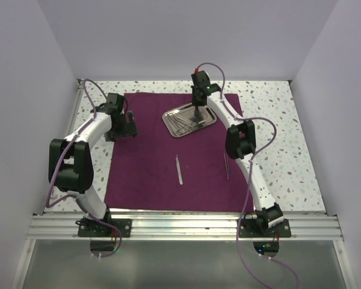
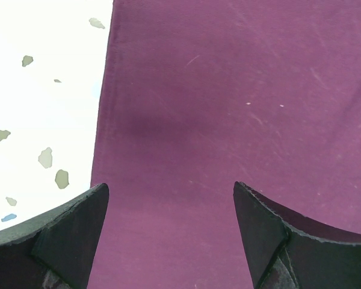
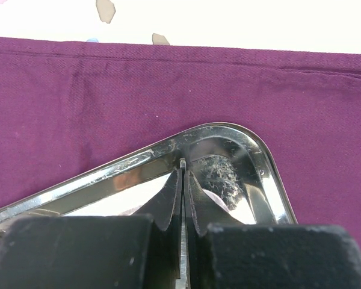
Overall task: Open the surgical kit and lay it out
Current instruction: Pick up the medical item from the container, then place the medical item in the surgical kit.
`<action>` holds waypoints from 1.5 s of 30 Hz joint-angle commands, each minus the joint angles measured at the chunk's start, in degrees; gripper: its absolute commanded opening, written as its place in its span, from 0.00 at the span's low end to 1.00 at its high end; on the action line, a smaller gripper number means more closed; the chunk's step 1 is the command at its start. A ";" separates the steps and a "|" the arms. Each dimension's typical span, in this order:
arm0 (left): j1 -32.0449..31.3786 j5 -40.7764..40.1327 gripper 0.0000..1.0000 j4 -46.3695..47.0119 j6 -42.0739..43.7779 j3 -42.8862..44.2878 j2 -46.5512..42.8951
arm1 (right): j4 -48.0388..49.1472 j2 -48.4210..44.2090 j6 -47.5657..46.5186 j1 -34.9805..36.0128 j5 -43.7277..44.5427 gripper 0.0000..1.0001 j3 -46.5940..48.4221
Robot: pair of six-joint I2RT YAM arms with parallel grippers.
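Right gripper (image 3: 183, 180), farther from your lens, pinches narrow on a thin steel instrument (image 3: 182, 164) inside the tray (image 3: 271, 180), tips down so you can lift it clear of the rim. Tray sits far on the cloth wrap (image 3: 108, 90); two laid-out tools (image 1: 179, 170) lie nearer. Left gripper (image 2: 170, 188) hangs wide, empty, over the cloth's left edge.

Bright, soft light comes from above. In my left wrist view the bench (image 2: 42, 90) is washed out white, and a blurry dark shadow lies on the cloth (image 2: 240, 90). The tray (image 3: 253, 150) shines with glare, and a thin steel tool (image 3: 182, 164) glints in my right gripper (image 3: 183, 180).
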 commanded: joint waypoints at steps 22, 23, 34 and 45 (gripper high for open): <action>0.57 2.77 0.88 3.50 0.61 0.40 -2.56 | -5.19 -21.18 2.46 -0.88 -5.56 0.00 -12.07; 0.57 2.94 0.88 3.67 0.61 0.13 -3.09 | -5.19 -22.32 2.46 -0.79 -5.56 0.00 -13.82; 0.48 3.73 0.88 4.64 0.17 -1.10 -5.55 | -4.93 -38.74 6.41 2.99 -6.96 0.00 -33.82; 0.04 5.23 0.88 9.21 -3.52 3.80 -0.11 | 4.83 -55.90 21.97 15.55 -11.63 0.00 -62.25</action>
